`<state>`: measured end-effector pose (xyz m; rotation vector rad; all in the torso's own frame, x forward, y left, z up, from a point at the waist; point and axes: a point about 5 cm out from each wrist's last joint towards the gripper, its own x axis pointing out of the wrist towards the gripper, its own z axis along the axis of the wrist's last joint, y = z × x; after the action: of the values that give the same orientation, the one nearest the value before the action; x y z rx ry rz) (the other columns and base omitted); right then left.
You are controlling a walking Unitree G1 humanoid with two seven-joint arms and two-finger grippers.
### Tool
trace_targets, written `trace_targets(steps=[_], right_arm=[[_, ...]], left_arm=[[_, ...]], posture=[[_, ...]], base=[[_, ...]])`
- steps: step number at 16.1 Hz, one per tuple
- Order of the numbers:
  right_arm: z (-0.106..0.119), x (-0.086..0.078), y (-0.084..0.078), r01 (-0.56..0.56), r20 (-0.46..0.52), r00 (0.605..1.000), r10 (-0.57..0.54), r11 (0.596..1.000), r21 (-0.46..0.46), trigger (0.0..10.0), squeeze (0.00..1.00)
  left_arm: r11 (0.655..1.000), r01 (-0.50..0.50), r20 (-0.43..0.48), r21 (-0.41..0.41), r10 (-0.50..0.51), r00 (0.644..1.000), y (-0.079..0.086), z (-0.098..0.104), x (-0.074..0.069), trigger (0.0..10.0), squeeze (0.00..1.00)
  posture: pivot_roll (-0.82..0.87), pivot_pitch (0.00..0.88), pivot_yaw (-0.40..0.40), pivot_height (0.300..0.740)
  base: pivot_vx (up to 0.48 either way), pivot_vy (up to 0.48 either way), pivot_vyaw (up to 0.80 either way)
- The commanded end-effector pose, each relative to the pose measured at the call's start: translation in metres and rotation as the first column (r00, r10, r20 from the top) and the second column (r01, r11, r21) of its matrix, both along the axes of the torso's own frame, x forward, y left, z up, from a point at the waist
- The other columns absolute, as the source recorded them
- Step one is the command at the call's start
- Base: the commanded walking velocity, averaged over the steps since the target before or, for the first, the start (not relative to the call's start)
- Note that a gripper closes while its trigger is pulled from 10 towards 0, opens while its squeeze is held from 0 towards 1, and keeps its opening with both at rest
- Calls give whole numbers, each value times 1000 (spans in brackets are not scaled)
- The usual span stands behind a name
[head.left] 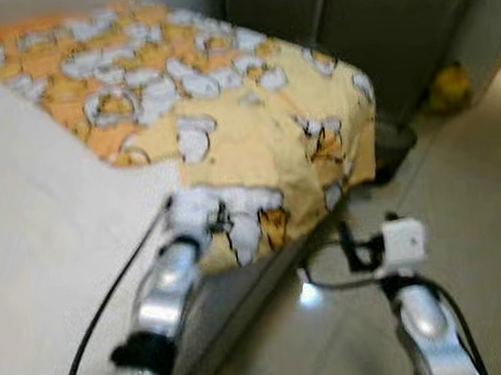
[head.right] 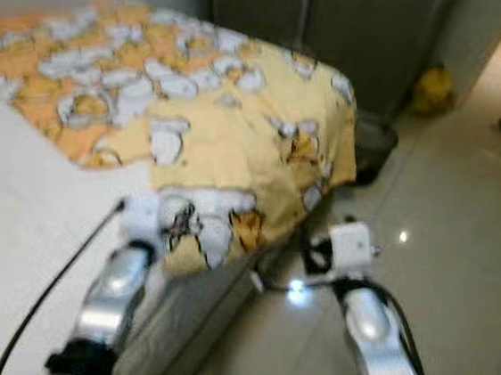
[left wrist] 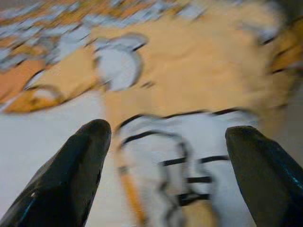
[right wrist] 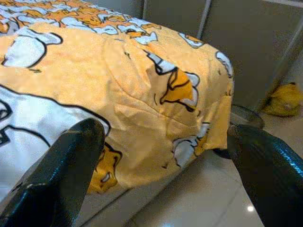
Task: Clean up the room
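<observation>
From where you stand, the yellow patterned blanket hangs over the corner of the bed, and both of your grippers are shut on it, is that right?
Not quite. The yellow patterned blanket does hang over the corner of the bed, but neither gripper is shut on it. The left wrist view shows the left gripper open above the blanket's edge, and the right wrist view shows the right gripper open, off to the bed's side.

A yellow cartoon-print blanket [head.right: 227,136] drapes over the bed corner, both silver arms reaching toward it above tiled floor [head.right: 454,247].
</observation>
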<state>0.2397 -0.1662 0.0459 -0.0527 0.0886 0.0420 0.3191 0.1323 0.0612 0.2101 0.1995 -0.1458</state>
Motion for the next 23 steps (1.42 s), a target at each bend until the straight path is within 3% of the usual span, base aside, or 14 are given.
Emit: trace_targets(steps=[1,3,4,6,8,11,13,14,16,17,19,21,23], right_arm=[[0,-6,-14,28,-12,1000,-28,999,-30,10000,0],[3,-23,-11,-38,-28,999,37,999,-38,10000,0],[3,-23,-11,-38,-28,999,37,999,-38,10000,0],[2,-53,-12,-137,-94,987,131,989,-59,10000,0],[-2,-64,-20,-137,-134,983,126,988,-71,10000,0],[6,-82,-28,-144,-164,978,127,985,-99,10000,0],[7,-87,-31,-142,-177,977,122,984,-105,10000,0],[7,-97,-30,-153,-202,971,130,983,-104,10000,0],[7,-101,-28,-162,-218,966,138,982,-97,10000,0],[5,-102,-26,-176,-235,960,151,981,-88,10000,0],[5,-101,-20,-227,-247,946,208,972,-54,10000,0],[6,-100,-18,-269,-262,933,247,962,-51,10000,0],[6,-101,-20,-276,-269,930,251,959,-58,10000,0]], left_arm=[[999,-37,-16,30,38,999,-7,1,7,10000,0],[998,-59,-137,32,63,989,-7,-12,14,10000,0],[998,-59,-137,32,63,989,-7,-12,14,10000,0],[993,-56,-278,-104,25,960,-22,-30,7,10000,0],[997,-65,-303,-46,48,952,-27,-34,5,10000,0],[961,-275,-120,21,275,954,-14,-15,17,10000,0],[956,-291,-48,-33,289,956,-15,-8,19,10000,0],[967,-237,24,-97,240,970,-23,-10,6,10000,0],[972,-208,11,-113,210,978,-30,-20,-11,10000,0],[968,-229,-32,-107,227,973,-33,-35,-30,10000,0],[924,-381,-43,-40,380,924,-15,-49,-43,10000,0],[882,-468,46,-49,470,882,6,-34,-39,10000,0],[868,-490,118,-78,497,860,12,-16,-39,10000,0]], posture=[[-79,43,-67,722],[-116,94,-92,722],[-116,94,-92,722],[-182,161,-136,722],[-213,184,-153,722],[-265,214,-161,722],[-273,224,-161,722],[-268,240,-163,722],[-260,242,-165,722],[-240,248,-171,722],[-217,254,-185,722],[-212,255,-194,722],[-212,253,-195,722]], base=[[480,0,0],[240,0,0],[0,0,0],[0,0,0],[0,0,0],[0,0,0],[0,0,0],[0,0,0],[0,0,0],[0,0,0],[0,0,0],[0,0,0],[0,0,0]])
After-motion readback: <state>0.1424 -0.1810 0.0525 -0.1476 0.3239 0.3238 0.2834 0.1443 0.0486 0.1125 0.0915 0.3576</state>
